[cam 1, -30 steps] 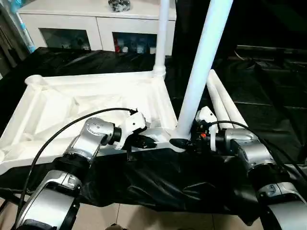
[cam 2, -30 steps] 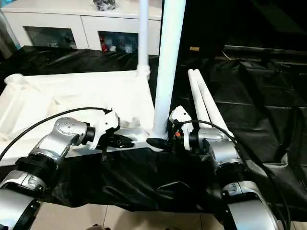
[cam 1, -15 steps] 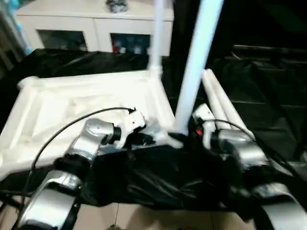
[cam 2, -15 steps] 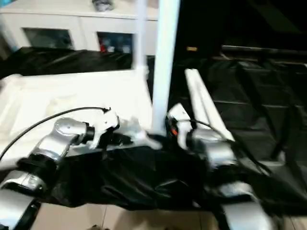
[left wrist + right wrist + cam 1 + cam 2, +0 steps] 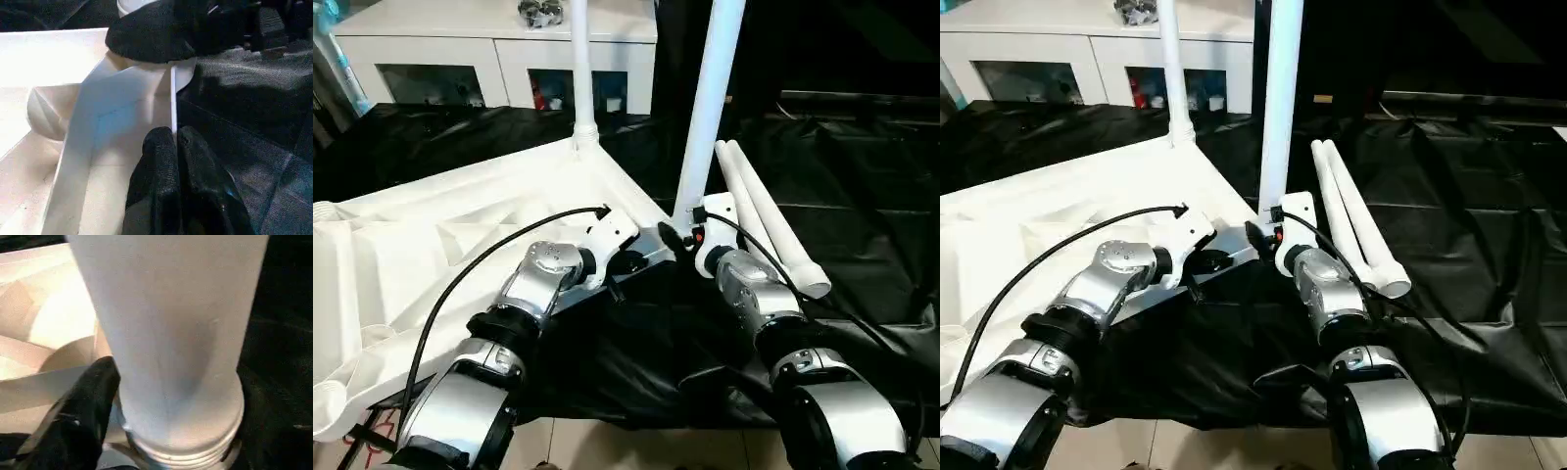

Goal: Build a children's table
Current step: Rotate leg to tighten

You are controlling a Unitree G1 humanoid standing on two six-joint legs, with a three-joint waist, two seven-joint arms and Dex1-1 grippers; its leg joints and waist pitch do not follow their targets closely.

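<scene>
The white tabletop (image 5: 440, 235) lies upside down on black cloth, ribbed side up, set at an angle. One white leg (image 5: 579, 78) stands upright in the far corner socket. A second leg (image 5: 710, 98) stands in the near right corner socket. My left gripper (image 5: 628, 264) is shut on the tabletop's thin near rim (image 5: 172, 98), just left of that corner. My right gripper (image 5: 677, 238) is closed around the base of the near leg, with one black finger (image 5: 88, 406) lying against it; the other finger is hidden. Two loose legs (image 5: 769, 220) lie side by side to the right.
A white cabinet (image 5: 489, 49) with glass doors stands behind the work. Black cloth (image 5: 862, 196) covers the surface and hangs over the front edge above a tiled floor (image 5: 607, 446). The tabletop's near left corner (image 5: 342, 392) juts past that edge.
The tabletop has swung round with both upright legs, its near right corner moving away. Both grippers went with it. The camera has also shifted.
</scene>
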